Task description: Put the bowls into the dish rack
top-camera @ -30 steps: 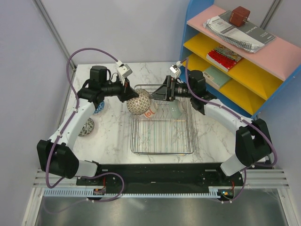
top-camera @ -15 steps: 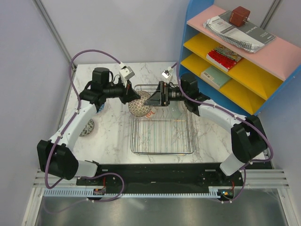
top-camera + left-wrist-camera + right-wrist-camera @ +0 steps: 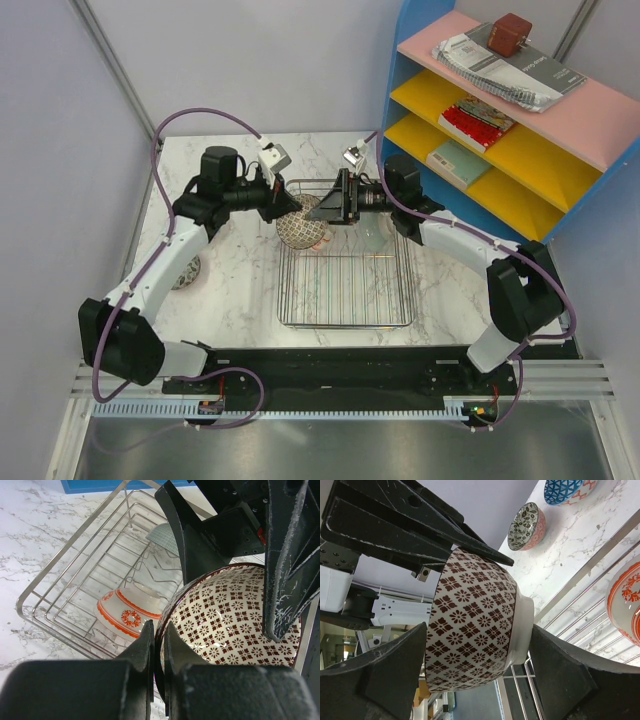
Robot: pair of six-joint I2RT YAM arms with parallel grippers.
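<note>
My left gripper (image 3: 285, 210) (image 3: 159, 627) is shut on the rim of a white bowl with a reddish-brown pattern (image 3: 298, 230) (image 3: 235, 615) (image 3: 475, 625). It holds the bowl on edge above the back left corner of the silver wire dish rack (image 3: 345, 322) (image 3: 65, 545). My right gripper (image 3: 322, 212) (image 3: 479, 625) spans the same bowl, with one finger against its rim and one against its foot. A white bowl with a red-orange pattern (image 3: 322, 242) (image 3: 127, 612) and a pale teal bowl (image 3: 375, 235) (image 3: 165, 537) stand in the rack's back row.
A grey speckled bowl (image 3: 185, 270) (image 3: 526, 526) and a blue patterned bowl (image 3: 567, 490) sit on the marble table left of the rack. A blue shelf unit (image 3: 500, 130) with books stands at the back right.
My left gripper carried the patterned bowl right and down toward the rack's back left corner. My right gripper moved left and came to span the bowl.
</note>
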